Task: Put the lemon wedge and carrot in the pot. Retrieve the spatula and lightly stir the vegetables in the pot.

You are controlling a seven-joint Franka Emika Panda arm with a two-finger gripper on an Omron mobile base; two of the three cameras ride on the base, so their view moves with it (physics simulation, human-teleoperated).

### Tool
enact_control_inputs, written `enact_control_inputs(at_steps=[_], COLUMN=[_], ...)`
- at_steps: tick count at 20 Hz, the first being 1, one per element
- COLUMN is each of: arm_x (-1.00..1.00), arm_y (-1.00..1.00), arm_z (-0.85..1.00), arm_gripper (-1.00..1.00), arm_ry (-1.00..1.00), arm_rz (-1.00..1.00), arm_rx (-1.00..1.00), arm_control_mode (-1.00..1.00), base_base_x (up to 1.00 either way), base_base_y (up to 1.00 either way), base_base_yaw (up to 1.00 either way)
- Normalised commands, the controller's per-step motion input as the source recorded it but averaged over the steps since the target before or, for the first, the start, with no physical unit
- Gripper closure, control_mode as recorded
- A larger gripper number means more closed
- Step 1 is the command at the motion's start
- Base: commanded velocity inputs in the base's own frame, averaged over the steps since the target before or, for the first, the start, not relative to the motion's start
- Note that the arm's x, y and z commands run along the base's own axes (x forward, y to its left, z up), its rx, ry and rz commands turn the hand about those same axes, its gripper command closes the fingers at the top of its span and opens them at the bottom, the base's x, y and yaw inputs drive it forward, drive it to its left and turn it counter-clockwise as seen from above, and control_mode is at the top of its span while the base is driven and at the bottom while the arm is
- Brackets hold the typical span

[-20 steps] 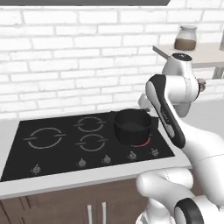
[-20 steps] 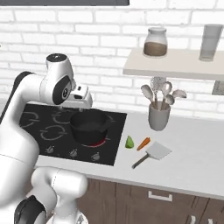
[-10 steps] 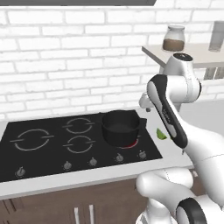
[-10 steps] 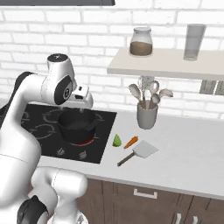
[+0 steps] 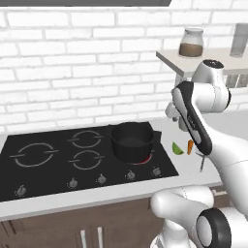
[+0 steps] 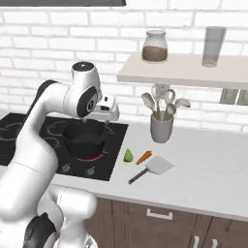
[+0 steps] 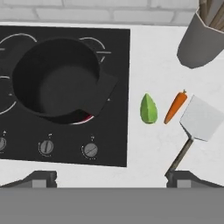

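Note:
The black pot (image 7: 54,81) stands empty on the hob's right front ring, also seen as the pot (image 5: 131,140) and the pot (image 6: 86,138). On the white counter just right of the hob lie the yellow-green lemon wedge (image 7: 148,108) and the orange carrot (image 7: 176,106), side by side; the lemon wedge (image 6: 128,155) and carrot (image 6: 144,157) are small here. The grey spatula (image 7: 197,127) lies flat beside the carrot, handle toward the counter's front. My gripper (image 7: 114,178) hangs open and holds nothing, high above the hob's right edge; the gripper (image 6: 102,120) is over the pot's right side.
A grey utensil cup (image 6: 161,128) with several spoons stands behind the carrot, near the wall. A shelf (image 6: 184,72) above it carries a jar (image 6: 156,46) and a glass (image 6: 213,46). The hob (image 5: 58,160) has knobs along its front edge.
Both base views have shifted: the base has driven right, so hob and pot slid left in the pictures. The arm has swung to the right and the gripper stays open.

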Motion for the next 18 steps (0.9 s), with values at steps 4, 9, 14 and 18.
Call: enact_control_inputs(at_steps=[4,9,14,18], arm_x=[0.92,0.93,0.58,0.31], arm_y=[-0.64,-0.66,-0.47,-0.39], arm_z=[-0.82,-0.97,-0.99,-0.89], arm_gripper=[-1.0,-1.0,-1.0,-1.0], arm_ry=[0.0,0.0,0.0,0.0], arm_rz=[0.0,0.0,0.0,0.0], arm_rx=[-0.04,-0.07,-0.04,0.0], arm_control_mode=[-1.0,-1.0,-1.0,-1.0], base_base_x=[0.0,0.0,0.0,0.0], base_base_y=[0.0,0.0,0.0,0.0], base_base_yaw=[0.0,0.0,0.0,0.0])
